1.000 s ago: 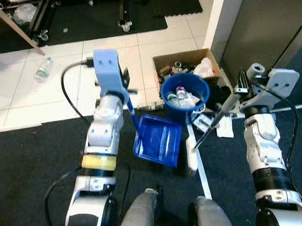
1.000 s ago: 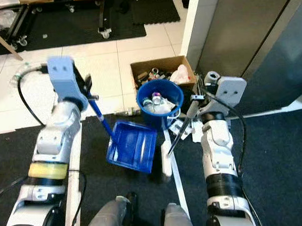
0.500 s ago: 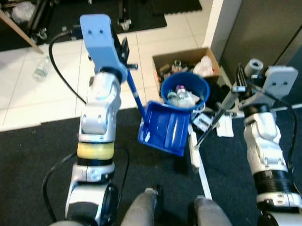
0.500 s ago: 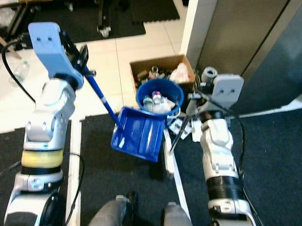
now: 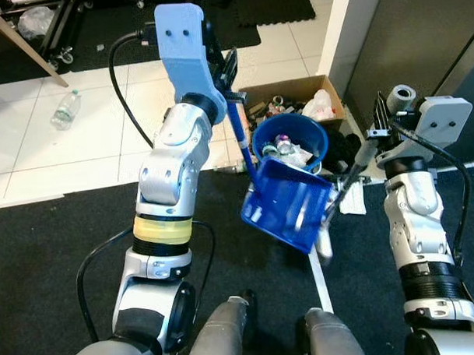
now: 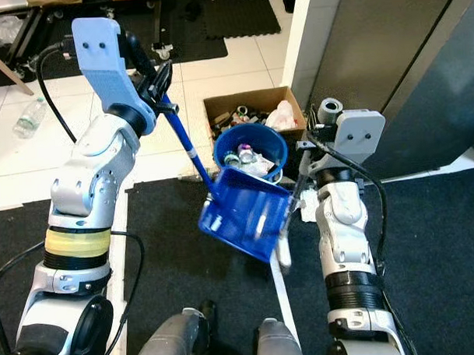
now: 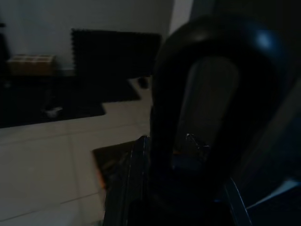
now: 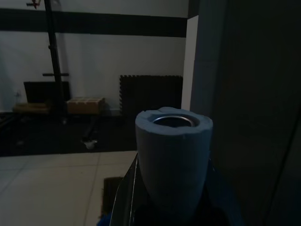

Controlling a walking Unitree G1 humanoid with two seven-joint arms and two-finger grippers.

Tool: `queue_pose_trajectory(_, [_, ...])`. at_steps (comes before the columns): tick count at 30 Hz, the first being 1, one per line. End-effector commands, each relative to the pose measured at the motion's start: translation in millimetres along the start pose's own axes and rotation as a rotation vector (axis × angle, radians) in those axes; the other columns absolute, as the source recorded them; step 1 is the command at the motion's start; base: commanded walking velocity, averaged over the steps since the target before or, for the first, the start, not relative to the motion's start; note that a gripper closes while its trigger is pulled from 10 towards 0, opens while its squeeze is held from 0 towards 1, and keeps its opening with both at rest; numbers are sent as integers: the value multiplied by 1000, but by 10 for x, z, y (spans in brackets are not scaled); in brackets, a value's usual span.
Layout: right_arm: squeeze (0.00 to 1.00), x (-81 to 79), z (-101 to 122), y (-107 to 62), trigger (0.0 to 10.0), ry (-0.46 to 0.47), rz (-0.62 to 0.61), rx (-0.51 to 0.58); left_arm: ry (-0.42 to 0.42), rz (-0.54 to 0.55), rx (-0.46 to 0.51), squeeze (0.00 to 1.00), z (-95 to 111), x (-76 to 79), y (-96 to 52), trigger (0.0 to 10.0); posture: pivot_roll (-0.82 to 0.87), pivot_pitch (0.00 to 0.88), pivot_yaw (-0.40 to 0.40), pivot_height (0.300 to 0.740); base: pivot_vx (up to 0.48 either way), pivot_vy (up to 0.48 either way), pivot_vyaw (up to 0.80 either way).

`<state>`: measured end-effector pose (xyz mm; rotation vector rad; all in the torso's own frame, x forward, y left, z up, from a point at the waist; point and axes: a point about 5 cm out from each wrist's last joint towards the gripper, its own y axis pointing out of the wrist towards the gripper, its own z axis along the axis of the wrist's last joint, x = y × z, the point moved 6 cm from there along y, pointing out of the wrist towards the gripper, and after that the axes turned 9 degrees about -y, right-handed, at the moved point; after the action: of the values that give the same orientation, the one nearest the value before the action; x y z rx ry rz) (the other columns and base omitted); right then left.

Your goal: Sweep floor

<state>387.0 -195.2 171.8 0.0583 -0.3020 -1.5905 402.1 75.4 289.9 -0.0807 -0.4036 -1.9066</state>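
Since a second ago, when the blue dustpan (image 5: 287, 204) lay low over the dark carpet (image 5: 60, 238) in front of the robot's feet, the left arm has swung it up and toward the blue bucket (image 5: 290, 144), and it now hangs tilted with its far lip touching or just short of the bucket's near rim. That reads as the emptying step of the sweep, though no litter shows in the pan; the bucket already holds bottles and crumpled paper. The left gripper (image 5: 227, 75) is closed around the top of the dustpan's long blue handle (image 5: 242, 138), raised well above the pan over the tiled floor (image 5: 80, 144). Behind the bucket a cardboard box (image 5: 293, 101) of odds and ends stands against the foot of the white wall corner. The right gripper (image 5: 381, 133) clasps the grey foam grip of a broom handle (image 5: 348, 181), whose shaft slopes down beside the pan's right edge; it has barely shifted. One plastic bottle (image 5: 66, 109) lies on the tiles, well apart from the bucket, so sweeping seems unfinished.
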Motion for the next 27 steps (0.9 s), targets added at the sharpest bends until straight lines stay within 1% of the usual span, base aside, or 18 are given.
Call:
queue_pose_trajectory(1, [0,-25,103,5,10000,12,2,37,-9,-80,133,0,375,181,-17,10000,-78,100,22,740,0,0,0])
queue_pose_trajectory(4, [0,-39,106,15,10000,15,4,38,64,-85,231,0,712,147,-29,10000,-71,97,20,740,0,0,0])
queue_pose_trajectory(5, [0,-43,105,17,10000,15,5,38,82,-82,249,0,782,133,-31,10000,-71,97,20,740,0,0,0])
queue_pose_trajectory(6, [0,-43,105,17,10000,15,5,38,82,-82,249,0,782,133,-31,10000,-71,97,20,740,0,0,0])
queue_pose_trajectory(7, [0,-45,104,20,10000,15,5,38,102,-67,263,0,844,95,-32,10000,-69,95,20,740,0,0,0])
queue_pose_trajectory(8, [0,-40,102,24,10000,15,3,37,131,-34,278,0,912,23,-33,10000,-69,95,20,740,0,0,0])
queue_pose_trajectory(9, [0,-32,100,25,10000,15,1,37,145,-18,286,0,943,-13,-36,10000,-69,95,20,740,0,0,0])
queue_pose_trajectory(11, [0,-14,93,25,10000,13,-3,35,185,34,302,0,996,-108,-33,10000,-70,94,19,740,0,0,0])
queue_pose_trajectory(12, [0,-6,88,24,10000,12,-5,33,191,56,309,0,1022,-157,-29,10000,-70,94,19,740,0,0,0])
queue_pose_trajectory(14, [0,1,81,21,10000,10,-7,31,192,87,318,0,1057,-225,-22,10000,-70,95,18,740,0,0,0])
queue_pose_trajectory(16, [0,6,68,17,10000,8,-8,27,204,159,324,0,1092,-368,-7,10000,-70,95,18,740,0,0,0])
queue_pose_trajectory(18, [0,6,64,16,10000,8,-8,25,193,202,322,0,1103,-464,1,10000,-70,95,18,740,0,0,0])
queue_pose_trajectory(20, [0,7,57,15,10000,7,-8,23,179,217,324,0,1109,-505,3,10000,-74,91,18,740,0,0,0])
queue_pose_trajectory(27, [0,11,40,15,10000,5,-6,18,182,212,330,0,1117,-487,13,10000,-74,88,16,740,0,0,0])
